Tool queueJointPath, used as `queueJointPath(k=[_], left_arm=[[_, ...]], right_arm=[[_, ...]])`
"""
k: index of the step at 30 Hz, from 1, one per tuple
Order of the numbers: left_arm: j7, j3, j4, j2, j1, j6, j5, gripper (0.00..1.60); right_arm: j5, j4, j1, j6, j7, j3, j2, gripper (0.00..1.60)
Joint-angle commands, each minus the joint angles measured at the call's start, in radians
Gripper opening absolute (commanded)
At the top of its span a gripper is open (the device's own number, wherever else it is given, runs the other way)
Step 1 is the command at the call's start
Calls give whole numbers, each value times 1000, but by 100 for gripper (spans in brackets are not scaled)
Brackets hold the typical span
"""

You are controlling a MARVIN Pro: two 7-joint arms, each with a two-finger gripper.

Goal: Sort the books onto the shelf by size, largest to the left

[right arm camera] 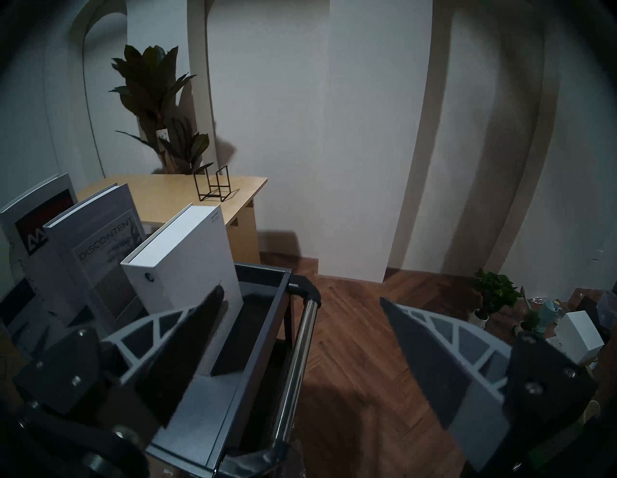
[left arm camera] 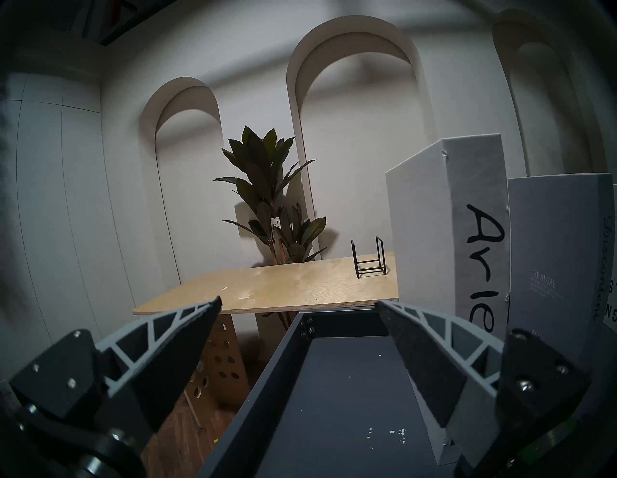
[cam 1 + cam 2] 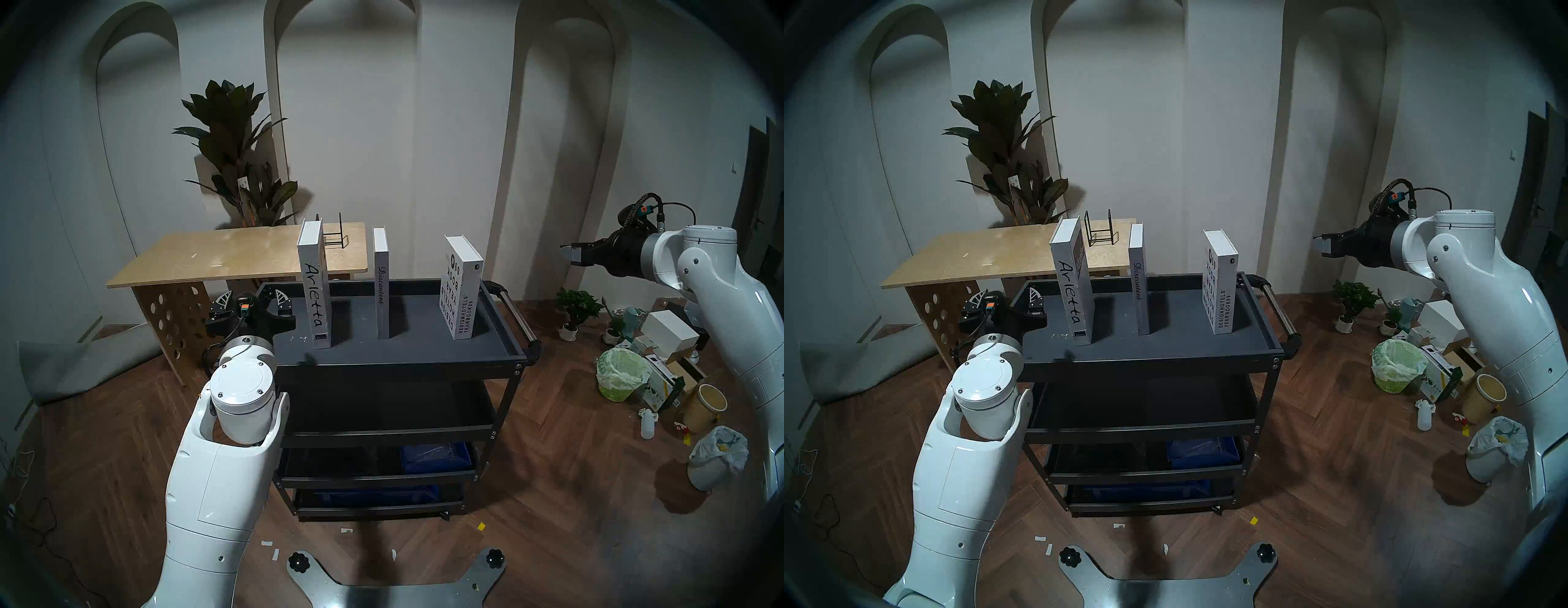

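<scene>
Books are standing clear of both sets of jaws: the left gripper (image 2: 298, 305) is hovering level at the left end of the shelf (image 3: 424, 348) with its jaws spread wide and holding nothing, one finger (image 2: 420, 360) over the tray and the other outside the rim. The right gripper (image 1: 302, 297) is hanging off the shelf's right end, beyond the cart's side handle (image 3: 515, 312), its jaws also gaping wide and empty. Nearest the left gripper, "Arletta" (image 3: 315, 288) is standing upright at the left of the tray, the tallest of the three. "Discontent" (image 3: 382, 284) is standing upright near the middle, well apart from it. "Yearbook09" (image 3: 460, 288), the shortest and thickest, is standing at the right, near the handle, just beside the right gripper's left finger (image 1: 187, 350) in the wrist view. All three are sitting spine-forward on the dark grey top tray of the black cart (image 3: 382, 429). Behind the cart, a plywood surface (image 3: 220, 259) is carrying a small black wire rack (image 3: 335, 237), and a tall plant (image 3: 237, 157) is rising against the arched wall. On the floor to the right, bins (image 3: 621, 373), boxes (image 3: 668, 335) and small potted plants (image 3: 577, 305) are lying scattered.
</scene>
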Motion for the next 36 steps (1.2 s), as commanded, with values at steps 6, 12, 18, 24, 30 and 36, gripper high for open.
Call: queueJointPath(k=[6,12,18,24,30,36], left_arm=[[-50,-15,-58,43,13,-33,-6,160],[-82,-28,-62,60,34,-39,-15,160],[-113,-29,-57,74,46,-46,-26,160],[-141,-32,-59,87,53,-55,-40,160],[-164,-35,-59,100,55,-64,-52,160],[-186,-37,-58,112,53,-74,-62,160]], right_arm=[[26,12,-90,-78,193,42,99,160],[5,26,-131,-164,316,49,122,160],[-56,3,-167,-251,412,66,143,160],[-133,-14,-219,-349,494,104,147,160],[-194,-17,-280,-435,530,164,114,160],[-240,-25,-366,-540,540,243,66,160]])
